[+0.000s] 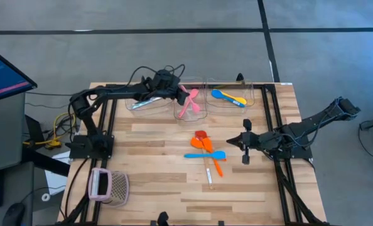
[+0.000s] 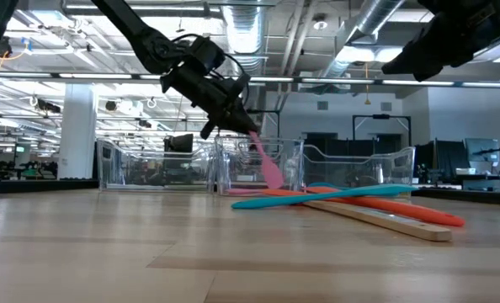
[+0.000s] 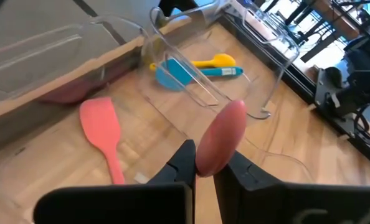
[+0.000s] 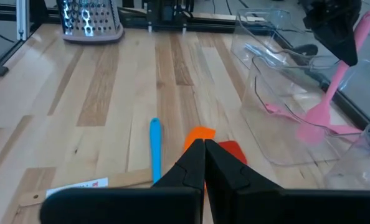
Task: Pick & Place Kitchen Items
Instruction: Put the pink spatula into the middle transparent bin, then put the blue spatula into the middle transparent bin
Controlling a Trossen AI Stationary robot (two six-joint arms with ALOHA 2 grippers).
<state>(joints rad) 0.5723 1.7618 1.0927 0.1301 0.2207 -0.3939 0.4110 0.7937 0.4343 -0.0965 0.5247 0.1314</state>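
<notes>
Your right gripper [image 4: 205, 163]: fingers pressed together, high over the table [image 4: 110, 106]. Blue spoon [image 4: 155, 149], orange spoon [image 4: 199, 134] just ahead. Beyond, left gripper [image 4: 334, 31] holds pink spatula [image 4: 331, 93] in clear bin [image 4: 278, 124]. Metal grater [image 4: 88, 18] far off.

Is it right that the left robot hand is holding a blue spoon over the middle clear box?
Not quite. The left gripper is over the middle clear box, but the utensil it is shut on is pink, not blue. The low view shows it plainly; the blue spoon lies in another box.
</notes>
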